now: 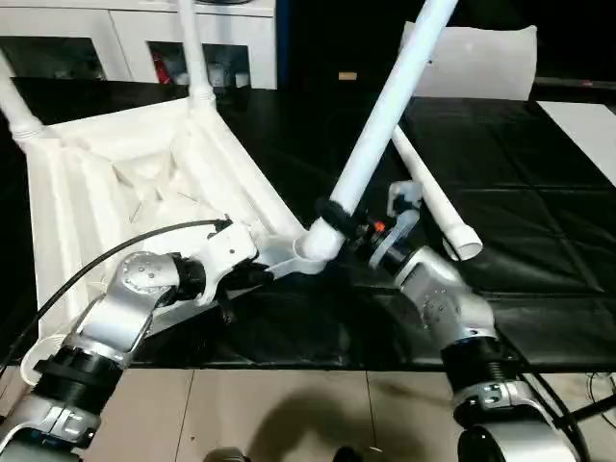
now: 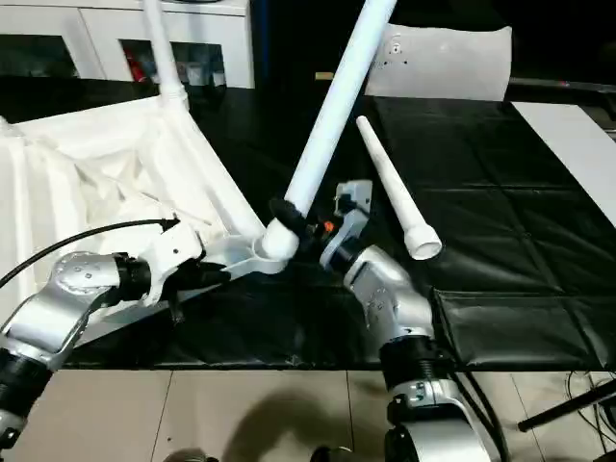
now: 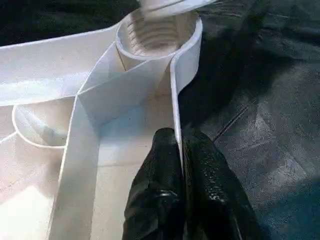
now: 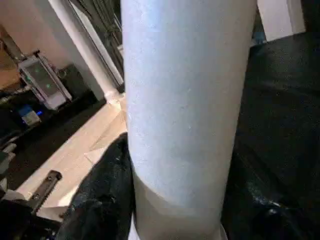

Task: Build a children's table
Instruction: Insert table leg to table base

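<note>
The white children's table top (image 1: 125, 183) lies underside up on the black mat, and two legs (image 1: 192, 48) stand in its far corners. My left gripper (image 3: 177, 137) is shut on the thin rim wall just short of the near-right corner socket (image 3: 157, 35). My right gripper (image 1: 337, 219) is shut around a third white leg (image 1: 385, 115) close to its lower end. That leg leans up and to the right, with its foot resting at the socket (image 1: 310, 252). Another loose leg (image 1: 438, 197) lies on the mat to the right of my right wrist.
A flat whitish bag (image 1: 476, 63) lies at the back right and a white sheet (image 1: 587, 125) at the far right. White cabinets (image 1: 115, 43) stand behind the mat. The mat's front edge (image 1: 318, 364) runs beneath my forearms, with tiled floor below it.
</note>
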Controlling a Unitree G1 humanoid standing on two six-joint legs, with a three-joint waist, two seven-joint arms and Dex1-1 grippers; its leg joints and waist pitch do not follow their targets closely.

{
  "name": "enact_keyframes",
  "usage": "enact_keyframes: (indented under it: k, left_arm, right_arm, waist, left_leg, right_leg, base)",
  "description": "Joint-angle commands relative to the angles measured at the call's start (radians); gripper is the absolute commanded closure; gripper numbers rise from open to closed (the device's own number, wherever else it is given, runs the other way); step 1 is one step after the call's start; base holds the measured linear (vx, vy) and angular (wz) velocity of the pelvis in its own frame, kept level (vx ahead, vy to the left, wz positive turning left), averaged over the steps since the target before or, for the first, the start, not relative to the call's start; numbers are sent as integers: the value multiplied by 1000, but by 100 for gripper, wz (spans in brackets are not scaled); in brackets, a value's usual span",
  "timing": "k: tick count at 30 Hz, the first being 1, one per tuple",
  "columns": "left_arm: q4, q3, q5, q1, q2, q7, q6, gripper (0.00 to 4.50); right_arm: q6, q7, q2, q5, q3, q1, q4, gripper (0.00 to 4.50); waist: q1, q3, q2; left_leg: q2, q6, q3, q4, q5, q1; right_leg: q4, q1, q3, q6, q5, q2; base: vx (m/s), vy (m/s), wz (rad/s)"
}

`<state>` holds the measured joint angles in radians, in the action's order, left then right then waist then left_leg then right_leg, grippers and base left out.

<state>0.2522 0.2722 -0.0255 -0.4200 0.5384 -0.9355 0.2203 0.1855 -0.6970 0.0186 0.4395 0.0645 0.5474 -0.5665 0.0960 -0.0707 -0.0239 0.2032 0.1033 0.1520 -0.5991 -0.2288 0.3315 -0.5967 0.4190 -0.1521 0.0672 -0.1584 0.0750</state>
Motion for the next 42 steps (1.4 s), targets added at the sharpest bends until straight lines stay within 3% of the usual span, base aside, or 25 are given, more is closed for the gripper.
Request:
enact_keyframes:
  k: [1, 9, 14, 19, 23, 27, 30, 37, 39, 42]
  left_arm:
    - [-22, 27, 3, 1, -1, -43, -35, 450]
    - [-39, 37, -4, 10, -5, -74, -59, 450]
    - [-46, 42, -7, 12, -11, -73, -56, 450]
    - [-31, 30, 8, 6, -10, -51, -60, 450]
    - [17, 7, 29, -13, -13, -15, -78, 450]
    - [32, 1, 32, -18, -14, -6, -83, 450]
    - [44, -2, 34, -21, -15, 0, -87, 450]
    - [68, -3, 41, -25, -20, 13, -99, 450]
    - [70, -3, 42, -26, -20, 12, -101, 450]
    - [78, 2, 44, -28, -17, 1, -112, 450]
  right_arm:
    - [-14, -5, 1, -9, -3, 15, -18, 260]
    - [-56, -13, -20, -30, -7, 21, -79, 260]
    - [-89, -9, -39, -42, -7, 31, -115, 260]
    - [-144, -15, -28, -93, -42, 27, -136, 260]
    - [-193, -34, 16, -156, -82, -14, -113, 260]
    - [-212, -45, 40, -172, -88, -36, -99, 260]
    - [-237, -54, 68, -194, -97, -62, -80, 260]
    - [-272, -63, 110, -217, -100, -99, -58, 260]
    - [-274, -64, 114, -220, -101, -101, -56, 260]
    - [-283, -71, 128, -242, -119, -97, -54, 260]
  waist:
    - [-2, 83, 10]
    - [4, 85, 14]
    - [10, 84, 13]
    - [9, 82, 13]
    - [9, 83, 8]
    - [13, 83, 13]
    - [15, 83, 9]
    - [15, 78, 8]
    - [16, 78, 9]
    - [16, 81, 10]
  left_leg:
    - [34, -38, 2, 69, -6, 11]
    - [35, -44, 3, 67, 12, 11]
    - [34, -35, 4, 69, -12, 10]
    - [32, -31, 4, 69, -24, 12]
    - [31, -33, 6, 68, -24, 12]
    - [32, -34, 5, 68, -35, 9]
    - [32, -37, 5, 68, -34, 11]
    - [27, -36, 5, 71, -88, 8]
    - [27, -35, 5, 70, -95, 3]
    - [30, -35, 3, 70, -81, 7]
  right_leg:
    - [52, -81, 83, 140, -186, 85]
    - [47, -79, 83, 152, -165, 87]
    - [52, -79, 84, 138, -200, 88]
    - [55, -80, 83, 124, -229, 86]
    - [58, -80, 82, 110, -245, 85]
    - [60, -77, 82, 105, -256, 85]
    - [58, -80, 82, 98, -240, 83]
    - [83, -78, 74, 48, -389, 83]
    - [86, -75, 74, 46, -400, 84]
    - [79, -78, 74, 53, -367, 83]
  base:
    - [0, 0, 0]
    - [0, 0, 0]
    - [0, 0, 0]
    - [0, 0, 0]
    - [0, 0, 0]
    - [0, 0, 0]
    - [0, 0, 0]
    - [0, 0, 0]
    - [0, 0, 0]
    - [0, 0, 0]
